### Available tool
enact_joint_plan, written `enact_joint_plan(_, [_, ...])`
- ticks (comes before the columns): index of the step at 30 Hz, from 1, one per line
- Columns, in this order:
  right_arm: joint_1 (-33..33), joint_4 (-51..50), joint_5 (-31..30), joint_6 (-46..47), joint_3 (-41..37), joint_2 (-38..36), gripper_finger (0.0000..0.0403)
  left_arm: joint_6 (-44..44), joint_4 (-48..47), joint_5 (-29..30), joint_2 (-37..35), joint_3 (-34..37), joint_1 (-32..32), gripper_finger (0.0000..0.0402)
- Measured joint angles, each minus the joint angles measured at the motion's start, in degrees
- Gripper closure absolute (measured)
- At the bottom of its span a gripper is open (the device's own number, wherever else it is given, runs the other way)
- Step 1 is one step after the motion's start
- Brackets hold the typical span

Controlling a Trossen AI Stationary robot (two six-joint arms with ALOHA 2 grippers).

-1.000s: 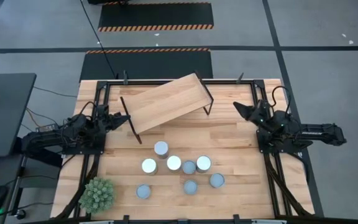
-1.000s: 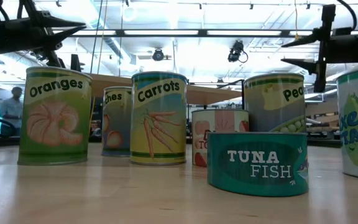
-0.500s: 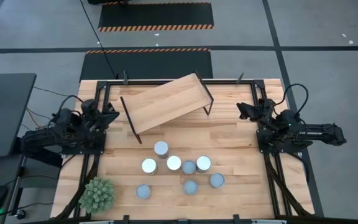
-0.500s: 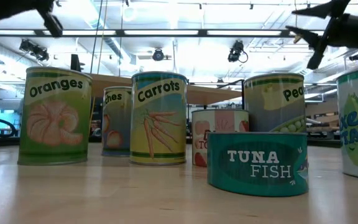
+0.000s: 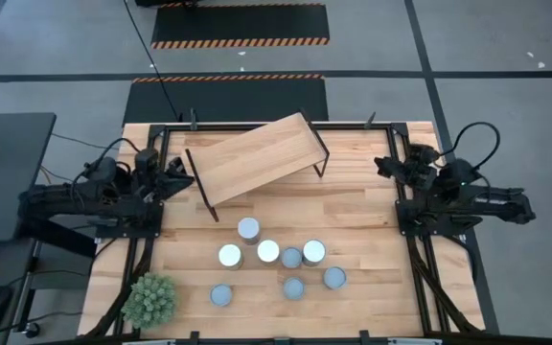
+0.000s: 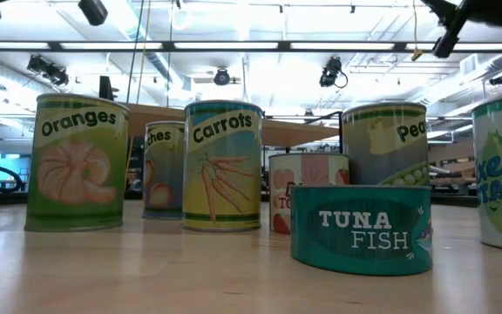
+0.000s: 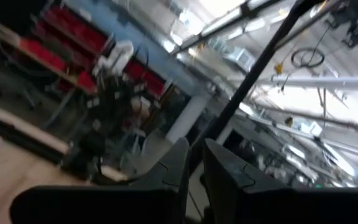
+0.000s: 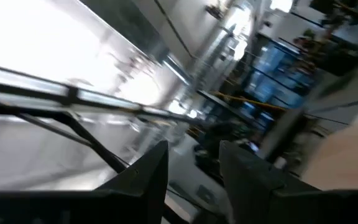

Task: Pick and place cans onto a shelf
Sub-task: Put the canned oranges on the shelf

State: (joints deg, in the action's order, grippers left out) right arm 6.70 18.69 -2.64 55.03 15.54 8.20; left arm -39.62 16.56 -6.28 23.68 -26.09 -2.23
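Several cans point(image 5: 268, 251) stand upright in a cluster on the near half of the wooden table. In the low view they show printed labels, with an Oranges can point(image 6: 77, 161) at the left and a flat Tuna Fish can point(image 6: 361, 228) in front. The light-wood shelf point(image 5: 257, 153) stands on thin black legs at the far middle, tilted. My left gripper point(image 5: 188, 174) is raised beside the shelf's left end, slightly open and empty point(image 7: 196, 163). My right gripper point(image 5: 379, 165) is raised to the right of the shelf, open and empty point(image 8: 191, 155). Both wrist views look up into the room.
A spiky green plant point(image 5: 150, 299) stands at the near left corner. A black frame point(image 5: 412, 240) runs along the table's sides. Bare tabletop point(image 5: 353, 206) lies between the shelf and the cans.
Both grippers have risen and tipped upward, almost leaving the top of the low view. The right one has drawn back a little toward its own side of the table. The cans and the shelf have stayed where they were.
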Motion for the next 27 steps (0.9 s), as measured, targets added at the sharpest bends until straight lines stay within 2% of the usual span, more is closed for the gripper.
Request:
enact_joint_plan(4, [-0.69,-14.59,0.87,-3.60,7.96,3.54,0.0252,-0.17,-0.88,0.04,4.67,-1.71,3.77,0.0347])
enact_joint_plan(7, [-2.08,-20.41,1.74,-4.68,11.58,6.90,0.0252,-1.16,-1.06,0.52,7.98,-2.54,6.59,0.0347])
enact_joint_plan(12, [-4.89,-21.77,3.62,-6.80,14.40,12.20,0.0252,-2.04,-1.17,3.39,12.59,-3.78,11.45,0.0347])
enact_joint_plan(20, [-9.23,-22.19,2.93,-7.74,16.59,19.66,0.0252,-1.36,-2.33,9.62,17.22,-6.92,17.58,0.0347])
enact_joint_plan(27, [-11.28,-22.23,-0.42,-11.73,20.68,26.05,0.0252,0.28,-11.89,11.87,21.48,-13.87,20.11,0.0347])
